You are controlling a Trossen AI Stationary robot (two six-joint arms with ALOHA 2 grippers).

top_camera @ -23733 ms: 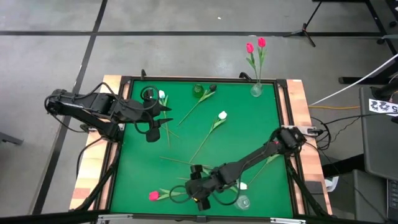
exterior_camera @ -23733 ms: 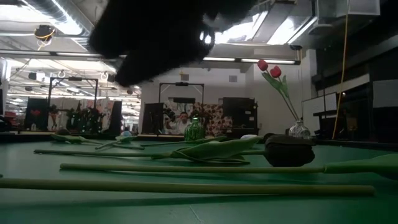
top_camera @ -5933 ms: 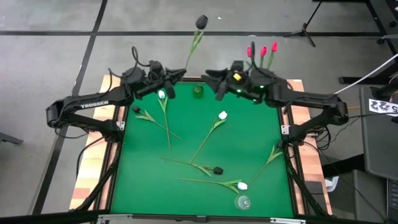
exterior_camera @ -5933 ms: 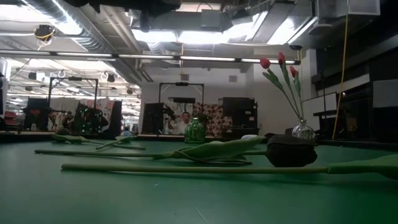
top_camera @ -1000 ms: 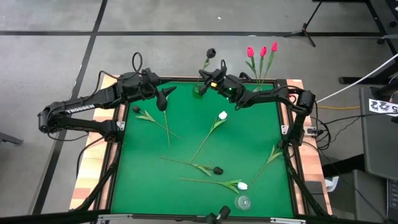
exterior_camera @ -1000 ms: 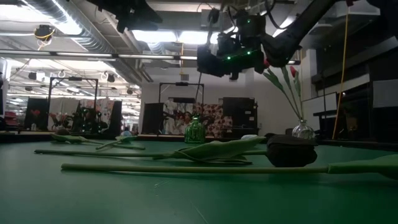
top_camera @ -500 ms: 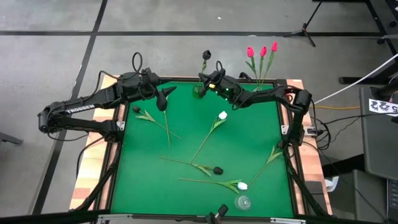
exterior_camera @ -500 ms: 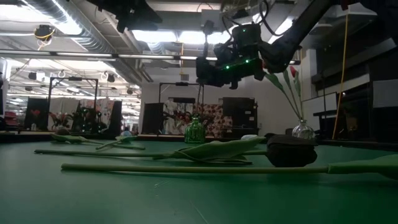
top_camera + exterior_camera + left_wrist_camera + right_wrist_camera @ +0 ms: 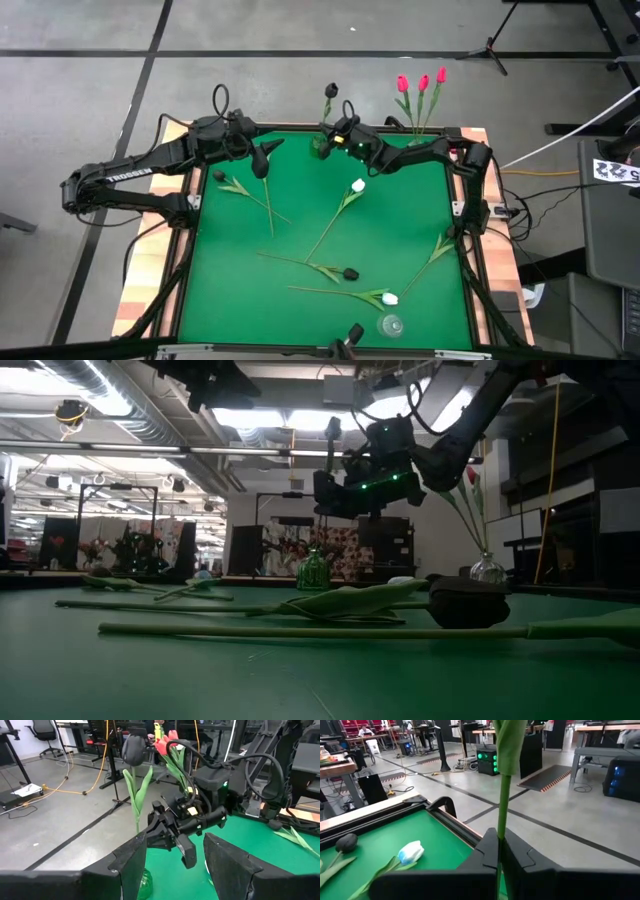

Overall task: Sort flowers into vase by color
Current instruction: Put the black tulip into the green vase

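My right gripper (image 9: 334,133) hovers at the table's far edge, shut on a black-headed tulip (image 9: 134,750). The tulip stands upright over the small green vase (image 9: 318,148). Whether its lower end is inside the vase, I cannot tell. My left gripper (image 9: 265,152) waits open just left of that vase, touching nothing. Three red tulips (image 9: 422,82) stand in a clear vase (image 9: 413,146) at the far right. White tulips (image 9: 358,185) (image 9: 391,298) and black tulips (image 9: 350,272) (image 9: 218,176) lie flat on the green mat. My right gripper pinches the black tulip's green stem (image 9: 502,832) between its two fingers, below the leaves and well under the head. The fingers come about level from the table's right side and lie across the stem. The tulip stays upright, head (image 9: 331,90) above the fingers.
A second clear vase (image 9: 390,325) stands at the near edge, right of centre. A black tulip with green leaves (image 9: 438,247) lies by the right rim. A raised black frame (image 9: 190,250) borders the mat. Bare mat shows at the near left.
My right gripper has moved a long way toward the table's far edge and a little upward, and now holds the black tulip upright over the green vase. It has closed on the stem. My left gripper has moved a short way.
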